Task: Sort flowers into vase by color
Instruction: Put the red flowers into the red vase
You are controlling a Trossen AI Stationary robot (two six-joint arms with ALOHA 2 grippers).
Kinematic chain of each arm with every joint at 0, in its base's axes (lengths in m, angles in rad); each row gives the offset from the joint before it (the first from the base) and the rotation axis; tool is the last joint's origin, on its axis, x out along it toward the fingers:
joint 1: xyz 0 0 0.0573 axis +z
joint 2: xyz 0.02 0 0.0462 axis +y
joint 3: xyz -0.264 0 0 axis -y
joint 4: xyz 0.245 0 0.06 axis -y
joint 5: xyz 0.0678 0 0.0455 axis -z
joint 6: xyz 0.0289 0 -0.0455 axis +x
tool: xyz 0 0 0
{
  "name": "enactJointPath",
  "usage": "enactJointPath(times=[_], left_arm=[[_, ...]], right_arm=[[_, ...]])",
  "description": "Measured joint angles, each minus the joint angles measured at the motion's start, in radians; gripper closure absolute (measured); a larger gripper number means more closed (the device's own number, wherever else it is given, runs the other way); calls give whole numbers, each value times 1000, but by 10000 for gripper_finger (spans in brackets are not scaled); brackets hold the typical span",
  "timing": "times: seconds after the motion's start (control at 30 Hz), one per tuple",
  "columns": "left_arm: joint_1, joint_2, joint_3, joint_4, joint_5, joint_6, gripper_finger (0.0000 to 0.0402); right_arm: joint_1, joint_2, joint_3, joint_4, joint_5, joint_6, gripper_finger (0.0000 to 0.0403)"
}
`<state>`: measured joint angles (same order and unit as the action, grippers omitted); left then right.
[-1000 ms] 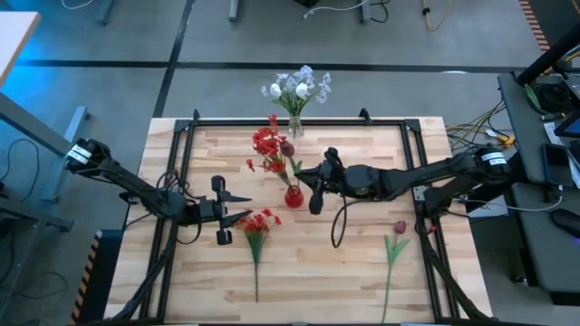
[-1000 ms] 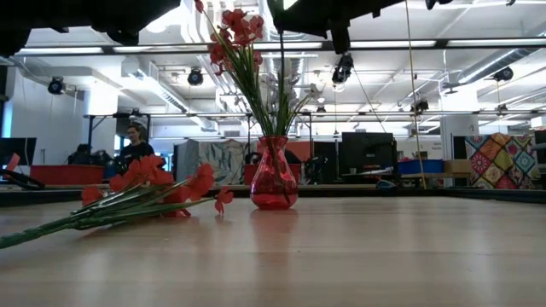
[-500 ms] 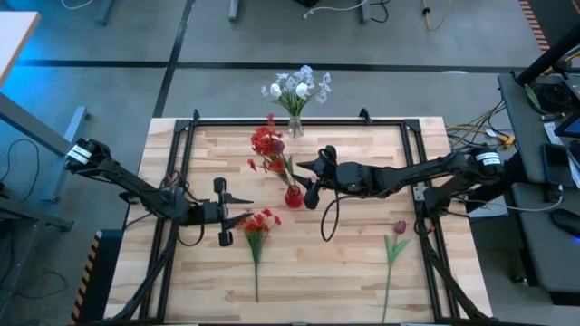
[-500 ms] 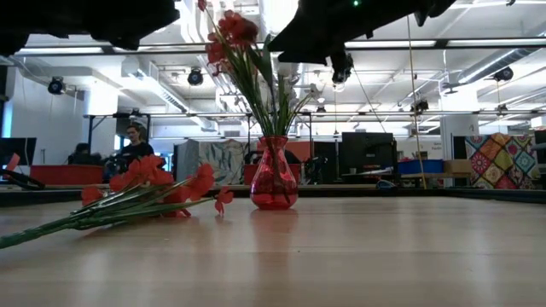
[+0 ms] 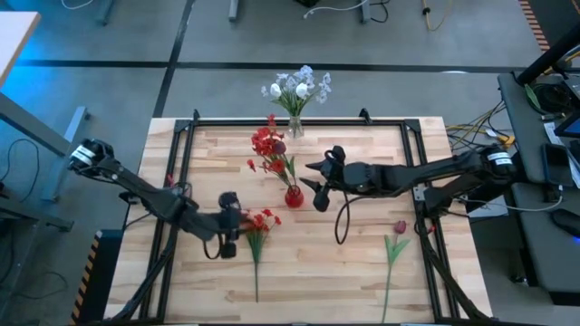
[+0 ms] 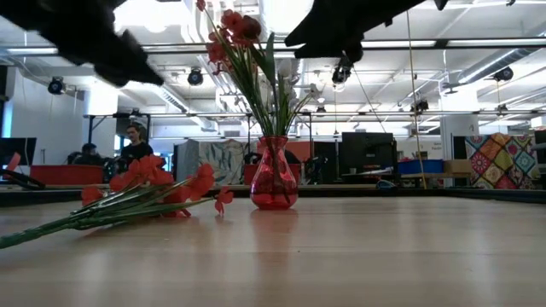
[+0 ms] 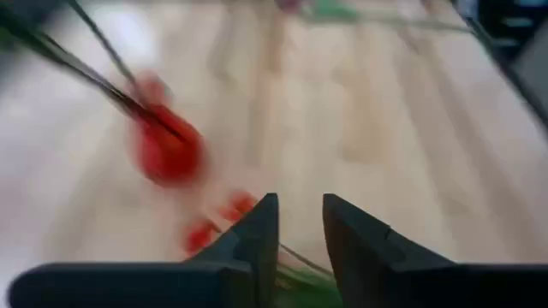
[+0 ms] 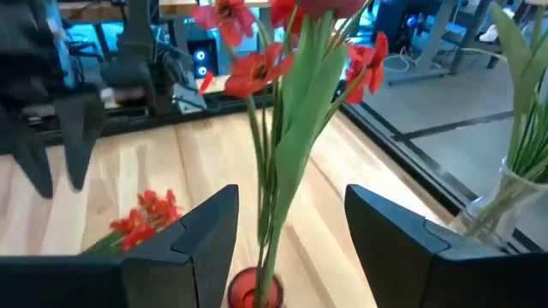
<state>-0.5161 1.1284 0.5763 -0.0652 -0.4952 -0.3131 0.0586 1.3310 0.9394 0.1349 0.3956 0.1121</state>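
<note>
One flower [image 5: 256, 237] lies left of the vase [image 5: 294, 196].

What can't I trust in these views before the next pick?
- Left claw: left wrist view is smeared; whether its tips touch the lying red flower can't be told.
- Low view: both claws cut off by the top edge.
- Tulip: absent from low view.
- Clear vase: cut off, right wrist view.

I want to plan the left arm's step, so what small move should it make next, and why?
Probably lower the left gripper and close on the stem of the red flower lying flat on the table. Its jaws stand slightly apart just above that stem in the wrist view, and the red vase already holds matching red blooms.
</note>
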Motion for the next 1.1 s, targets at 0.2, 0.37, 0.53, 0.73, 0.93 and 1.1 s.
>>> enactJointPath(times=[0.2, 0.37, 0.53, 0.73, 0.93, 1.1], left_arm=[[-63, 142, 40, -38, 121, -374, 363], [-58, 268, 148, -193, 180, -672, 365], [-35, 373, 235, -297, 335, -863, 319], [-17, 485, 301, -291, 416, -980, 222], [1, 564, 312, -287, 456, -1064, 168], [14, 579, 314, -284, 452, -1069, 170]], right_arm=[[14, -9, 0, -23, 1, 7, 197], [14, -13, 0, -29, 1, 7, 197], [20, -15, 0, -48, -2, 2, 197], [29, -15, 0, -81, -3, 5, 197], [46, -15, 0, -81, -3, 3, 197], [59, -15, 0, -80, -2, 2, 197]])
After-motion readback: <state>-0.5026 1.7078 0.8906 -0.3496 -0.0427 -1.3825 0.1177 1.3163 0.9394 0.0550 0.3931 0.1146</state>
